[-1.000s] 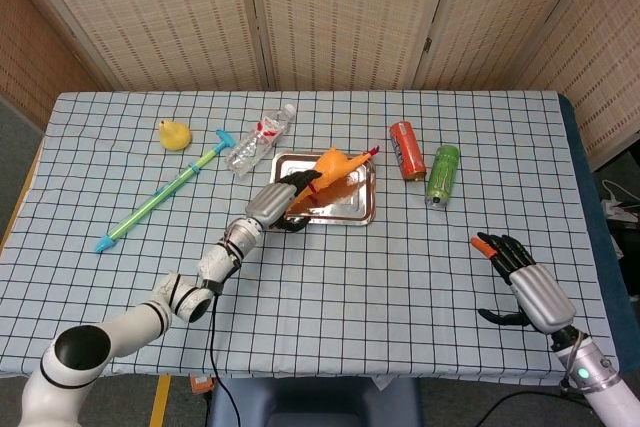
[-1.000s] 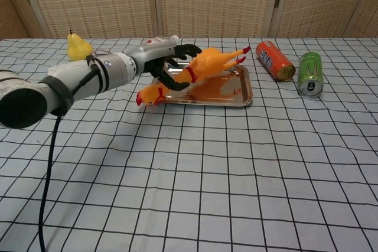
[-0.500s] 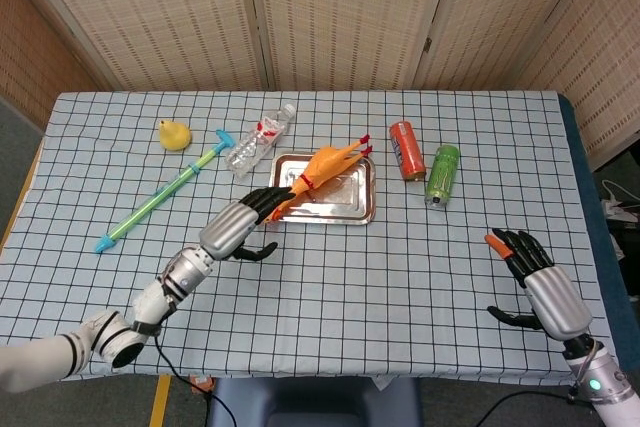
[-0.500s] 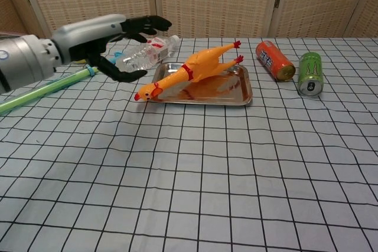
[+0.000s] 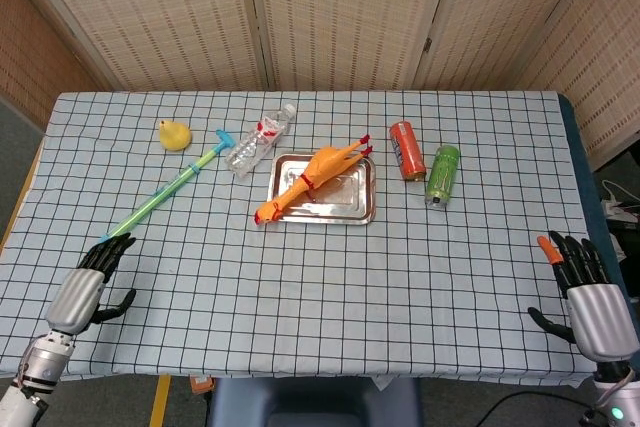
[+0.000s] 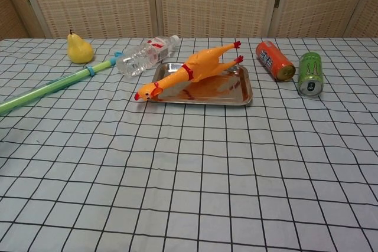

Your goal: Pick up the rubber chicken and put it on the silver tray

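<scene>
The orange rubber chicken [image 5: 310, 181] [image 6: 190, 70] lies slantwise on the silver tray [image 5: 350, 209] [image 6: 227, 94], its head hanging over the tray's near left corner and its red feet pointing to the far right. Nothing holds it. My left hand [image 5: 88, 284] hovers at the table's near left edge, fingers spread, holding nothing. Far off at the near right edge, my right hand [image 5: 588, 289] is likewise spread and holds nothing. Neither hand shows in the chest view.
A clear plastic bottle [image 5: 261, 137] [image 6: 144, 56] lies just left of the tray. A green-and-blue stick [image 5: 165, 197] [image 6: 53, 85] and a yellow pear [image 5: 174, 134] [image 6: 78, 49] lie further left. An orange can [image 5: 406, 150] [image 6: 274, 60] and a green can [image 5: 441, 175] [image 6: 310, 74] lie right of the tray.
My left hand let go of the chicken and drew back from the tray to the near left edge. The chicken settled on the tray. My right hand retreated toward the near right edge.
</scene>
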Controlling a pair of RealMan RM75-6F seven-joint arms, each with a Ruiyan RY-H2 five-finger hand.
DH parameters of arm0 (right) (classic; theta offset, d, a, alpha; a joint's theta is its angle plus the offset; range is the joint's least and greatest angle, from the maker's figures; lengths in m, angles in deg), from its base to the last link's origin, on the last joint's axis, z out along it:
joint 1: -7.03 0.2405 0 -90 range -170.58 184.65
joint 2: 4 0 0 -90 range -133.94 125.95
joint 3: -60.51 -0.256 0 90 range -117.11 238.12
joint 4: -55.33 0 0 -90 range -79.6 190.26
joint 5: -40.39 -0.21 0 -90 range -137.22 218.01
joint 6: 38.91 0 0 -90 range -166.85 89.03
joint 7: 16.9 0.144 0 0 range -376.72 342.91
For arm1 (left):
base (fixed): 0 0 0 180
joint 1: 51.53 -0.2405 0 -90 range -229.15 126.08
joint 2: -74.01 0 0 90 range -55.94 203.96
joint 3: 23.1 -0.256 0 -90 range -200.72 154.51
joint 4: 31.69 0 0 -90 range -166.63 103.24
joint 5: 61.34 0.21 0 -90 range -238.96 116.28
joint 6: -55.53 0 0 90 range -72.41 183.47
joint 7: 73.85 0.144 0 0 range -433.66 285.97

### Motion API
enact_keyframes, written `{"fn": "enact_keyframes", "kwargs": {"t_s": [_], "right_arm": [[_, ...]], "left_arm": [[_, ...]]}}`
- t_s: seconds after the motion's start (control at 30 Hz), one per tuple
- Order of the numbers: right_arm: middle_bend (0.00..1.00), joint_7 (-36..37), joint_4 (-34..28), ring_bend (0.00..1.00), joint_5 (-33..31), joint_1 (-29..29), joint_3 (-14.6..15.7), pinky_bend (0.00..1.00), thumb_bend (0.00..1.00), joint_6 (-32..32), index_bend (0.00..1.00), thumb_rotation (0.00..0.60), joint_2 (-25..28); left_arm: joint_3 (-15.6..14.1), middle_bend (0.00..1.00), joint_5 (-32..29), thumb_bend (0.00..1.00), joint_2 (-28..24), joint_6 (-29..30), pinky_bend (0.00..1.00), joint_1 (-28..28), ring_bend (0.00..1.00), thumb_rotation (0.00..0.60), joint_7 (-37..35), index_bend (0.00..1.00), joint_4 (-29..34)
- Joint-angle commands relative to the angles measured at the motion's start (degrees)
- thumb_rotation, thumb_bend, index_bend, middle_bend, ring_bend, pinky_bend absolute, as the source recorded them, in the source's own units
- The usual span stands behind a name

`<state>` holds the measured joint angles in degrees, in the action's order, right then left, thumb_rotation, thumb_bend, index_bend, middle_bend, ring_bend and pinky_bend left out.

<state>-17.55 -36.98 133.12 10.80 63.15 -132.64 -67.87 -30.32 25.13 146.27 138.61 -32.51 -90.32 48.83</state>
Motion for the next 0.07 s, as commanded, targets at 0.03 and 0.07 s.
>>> {"fn": "enact_keyframes", "kwargs": {"t_s": [0.03, 0.07], "right_arm": [[0.0, 0.6, -0.6, 0.0, 0.2, -1.2, 0.0, 0.0, 0.1, -1.0, 0.0, 0.6, 0.9], [0.0, 0.8, -0.6, 0.0, 0.1, -1.3, -0.1, 0.0, 0.1, -1.1, 0.0, 0.6, 1.0]], "left_arm": [[-1.8, 0.0, 3.9, 0.41, -2.3, 5.1, 0.08, -2.9, 0.0, 0.6, 5.3, 0.0, 2.3], [-1.9, 0.0, 4.7, 0.41, -2.6, 5.4, 0.08, -3.1, 0.0, 0.6, 5.4, 0.0, 2.6]]}}
